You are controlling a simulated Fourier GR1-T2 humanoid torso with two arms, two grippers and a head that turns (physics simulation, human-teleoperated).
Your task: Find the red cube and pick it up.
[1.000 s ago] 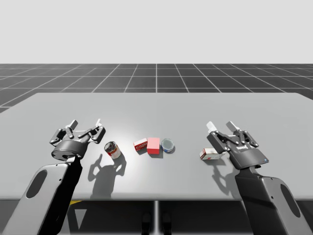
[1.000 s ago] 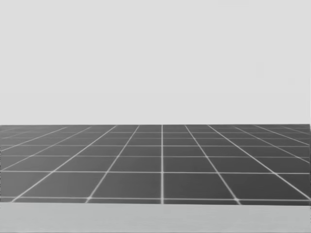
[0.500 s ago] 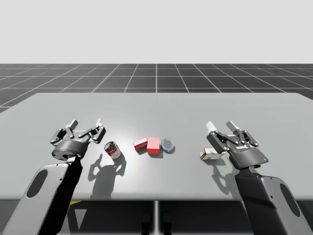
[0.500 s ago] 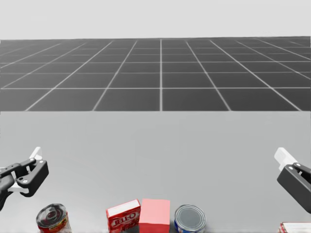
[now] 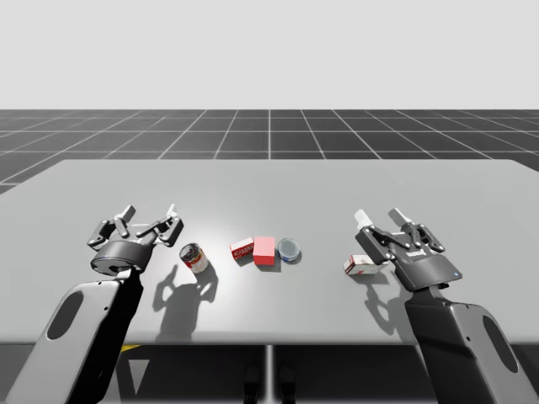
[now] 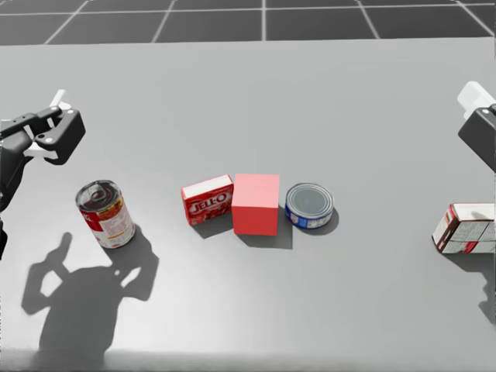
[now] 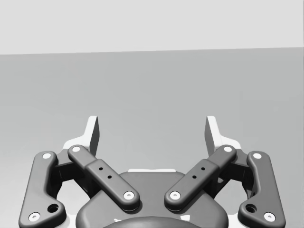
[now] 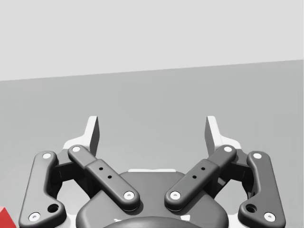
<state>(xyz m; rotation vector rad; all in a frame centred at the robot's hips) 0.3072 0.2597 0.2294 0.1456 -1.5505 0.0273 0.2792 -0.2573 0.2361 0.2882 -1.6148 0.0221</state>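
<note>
The red cube (image 5: 264, 250) (image 6: 256, 203) rests on the grey table (image 5: 269, 185) near its middle, between a red box with a white top (image 5: 242, 248) (image 6: 207, 198) and a blue can (image 5: 288, 250) (image 6: 309, 205). My left gripper (image 5: 149, 215) (image 6: 43, 128) (image 7: 153, 130) hovers open to the left of the cube, beyond a red can (image 5: 194, 257) (image 6: 105, 213). My right gripper (image 5: 381, 219) (image 6: 477, 116) (image 8: 153, 130) hovers open to the cube's right, with nothing between its fingers.
A white and red box (image 5: 364, 265) (image 6: 465, 228) lies just under and in front of my right gripper. The far half of the table (image 6: 263, 93) is bare grey surface. A dark gridded floor (image 5: 269, 135) lies beyond the far edge.
My head has turned downward, so the head view now looks down on the objects on the table. Neither arm has moved.
</note>
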